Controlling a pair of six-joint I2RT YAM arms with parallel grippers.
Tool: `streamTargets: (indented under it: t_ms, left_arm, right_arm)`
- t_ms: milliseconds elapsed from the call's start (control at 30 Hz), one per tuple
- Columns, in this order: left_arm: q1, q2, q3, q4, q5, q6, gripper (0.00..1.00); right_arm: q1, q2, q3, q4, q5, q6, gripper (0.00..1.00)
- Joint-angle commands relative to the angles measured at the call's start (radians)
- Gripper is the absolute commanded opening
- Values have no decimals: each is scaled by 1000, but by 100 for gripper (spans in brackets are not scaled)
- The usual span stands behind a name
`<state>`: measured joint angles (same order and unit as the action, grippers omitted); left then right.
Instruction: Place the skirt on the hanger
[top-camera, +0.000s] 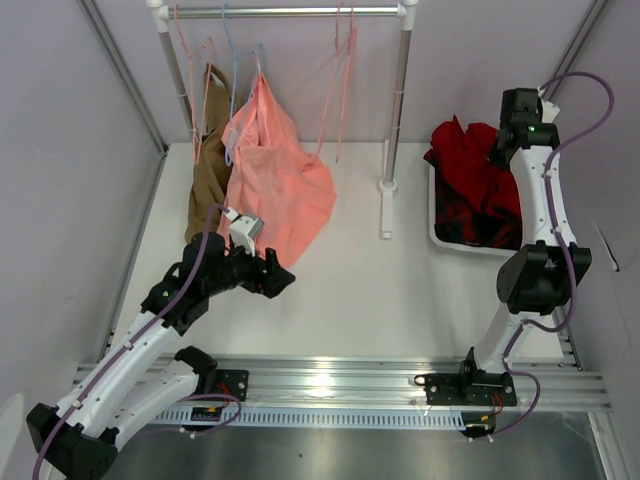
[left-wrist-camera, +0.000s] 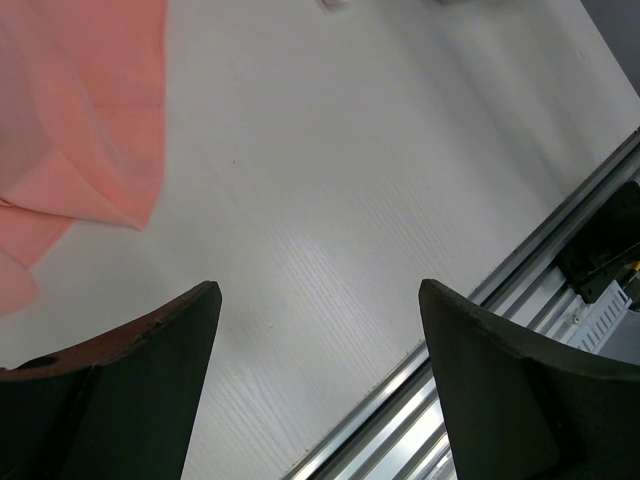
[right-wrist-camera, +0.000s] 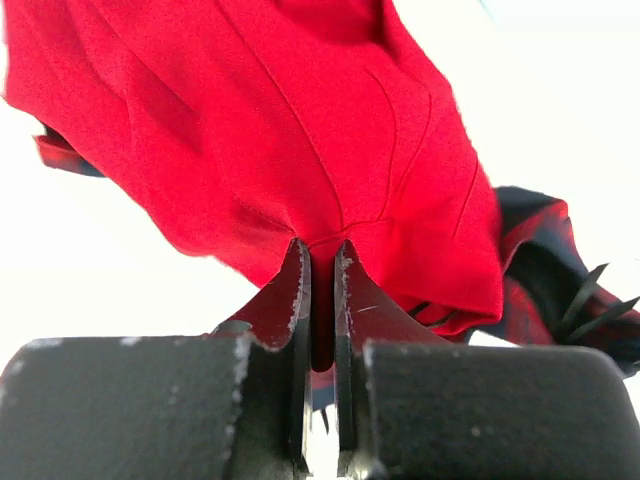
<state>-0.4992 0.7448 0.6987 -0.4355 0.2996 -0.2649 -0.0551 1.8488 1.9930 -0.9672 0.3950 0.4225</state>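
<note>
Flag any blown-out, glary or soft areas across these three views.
Right wrist: the background behind the plain deep-red fabric skirt is blown out to white, while the right gripper pinching a fold of it reads sharp. Left wrist: even light, the open left gripper slightly soft up close. Top external: glare patch on the aluminium rail, otherwise evenly lit.

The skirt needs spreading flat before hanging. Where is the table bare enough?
Bare table lies between the salmon-pink garment and the white bin, forward of the rack foot down to the metal rail. Crowded: back left, where that garment and a brown garment hang, and the bin, holding the skirt and a checked garment.
</note>
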Motion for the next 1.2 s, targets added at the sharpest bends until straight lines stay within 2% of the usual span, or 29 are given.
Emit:
streamTargets:
  t_ms: [0, 233, 333, 467, 700, 733, 933, 1033, 1100, 1133, 1167]
  left_arm:
    - [-2, -1, -10, 20, 24, -13, 86]
    - [-2, -1, -8, 20, 22, -13, 86]
    - [-2, -1, -11, 23, 22, -13, 86]
    - [-2, -1, -10, 23, 26, -13, 86]
    - [-2, -7, -10, 23, 24, -13, 86]
    - [-2, -7, -10, 23, 26, -13, 85]
    - [-2, -10, -10, 23, 21, -13, 85]
    - [-2, -9, -7, 21, 16, -13, 85]
    - [-2, -13, -8, 21, 9, -13, 85]
    - [-2, -15, -10, 20, 6, -13, 85]
    - [-2, -15, -10, 20, 6, -13, 85]
  right_arm:
    - [1, -65, 79, 22, 16, -19, 0]
    - [14, -118, 251, 103, -64, -44, 0]
    - [17, -186, 250, 205, -143, -62, 0]
    - [21, -247, 277, 323, -322, -85, 0]
    - [49, -379, 250, 499, -384, -96, 0]
    - [49, -413, 244, 516, -439, -82, 0]
    - [47, -491, 260, 576, -557, -16, 0]
    - [47, -488, 299, 512, -587, 50, 0]
    - [52, -505, 271, 474, -619, 100, 0]
    - [52, -519, 203, 473, -628, 119, 0]
    - [96, -534, 164, 478, -648, 127, 0]
